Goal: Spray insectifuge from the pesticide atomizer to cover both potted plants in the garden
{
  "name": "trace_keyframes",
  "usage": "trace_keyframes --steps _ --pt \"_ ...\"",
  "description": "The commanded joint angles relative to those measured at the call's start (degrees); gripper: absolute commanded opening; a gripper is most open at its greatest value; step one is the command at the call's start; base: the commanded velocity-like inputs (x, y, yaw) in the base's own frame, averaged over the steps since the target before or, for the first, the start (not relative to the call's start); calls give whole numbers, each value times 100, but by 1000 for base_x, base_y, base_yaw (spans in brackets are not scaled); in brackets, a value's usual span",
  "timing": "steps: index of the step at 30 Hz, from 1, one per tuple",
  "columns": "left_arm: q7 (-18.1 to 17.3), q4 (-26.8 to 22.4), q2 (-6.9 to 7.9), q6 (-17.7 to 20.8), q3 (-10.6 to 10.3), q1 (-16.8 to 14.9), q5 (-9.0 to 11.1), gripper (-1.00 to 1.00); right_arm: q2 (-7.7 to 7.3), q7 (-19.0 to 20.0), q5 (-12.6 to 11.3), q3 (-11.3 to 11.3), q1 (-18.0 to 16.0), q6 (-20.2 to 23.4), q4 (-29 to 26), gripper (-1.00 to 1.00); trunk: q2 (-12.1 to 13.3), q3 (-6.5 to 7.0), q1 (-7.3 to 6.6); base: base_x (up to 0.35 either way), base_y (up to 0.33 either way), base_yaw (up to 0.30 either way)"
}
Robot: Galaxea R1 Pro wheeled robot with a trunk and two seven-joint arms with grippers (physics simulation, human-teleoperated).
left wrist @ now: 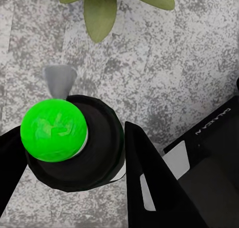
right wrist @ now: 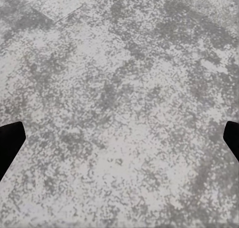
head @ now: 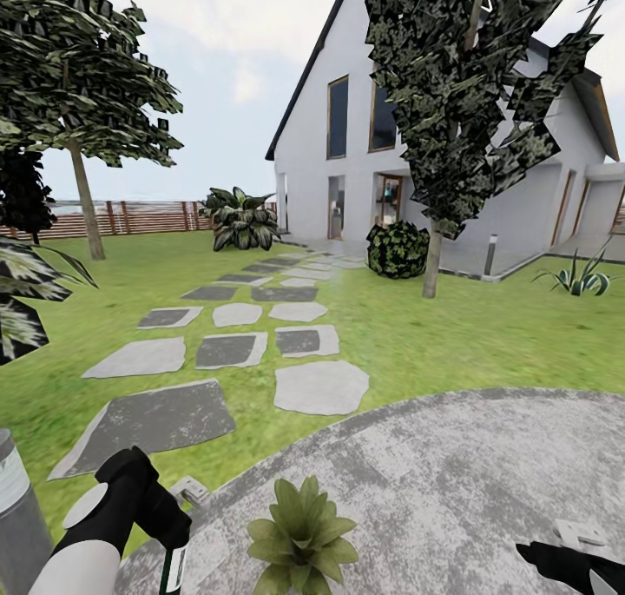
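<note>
Left claw (head: 170,550) is low over the edge of the round stone patio (head: 486,482), and it is clamped on the pesticide atomizer (head: 174,569), whose dark-green body with its white stripe hangs down out of the grip at the bottom of the head view. The left wrist camera looks straight down the bottle's long axis: a bright green round end (left wrist: 54,130) sitting in a dark collar, black fingers (left wrist: 149,178) on either side of it, and a small grey cone-shaped nozzle (left wrist: 59,81) sticking out toward the leaves.

And that is the relation that counts: one potted plant (head: 299,534) sits on the patio just beside the left claw, toward the robot's right, with its leaf tips (left wrist: 102,13) near the nozzle (so the spray direction looks about right, by my reading). The left arm is clearly the nearer one.

Right claw (head: 564,565) is well off to the other side, fingers wide apart over bare stone, holding nothing.
</note>
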Motion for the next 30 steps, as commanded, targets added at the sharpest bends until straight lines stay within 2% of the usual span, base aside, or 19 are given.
trace_keyframes --steps 1,15,18,19,22,24,30 --pt "-42 -4 -3 59 11 -6 -34 -100 -2 24 -44 -16 -3 24 -3 100 -4 -7 0 0 0 0" --pt "-33 9 -3 62 13 -6 -34 -100 -2 29 -44 -16 -3 28 -3 100 -4 -85 0 0 0 -56" --pt "65 223 -3 50 11 -6 -30 -100 -2 28 -44 -16 -3 25 -3 100 -4 -112 0 0 0 -102" --pt "176 261 -6 47 11 -6 -25 -100 -2 27 -44 -18 -3 26 -3 100 -4 -121 0 0 0 -102" --pt "875 316 -45 43 9 -4 1 -100 -2 28 -44 -18 -3 26 -3 100 -4 -148 0 0 0 -102" --pt "1318 325 -125 47 10 -5 4 -100 -2 27 -44 -17 -3 25 -3 100 -4 -166 0 0 0 -102" --pt "2246 330 -239 110 5 -5 -15 -100 -2 25 -44 -16 -3 26 -3 100 -4 -220 0 0 0 -102"
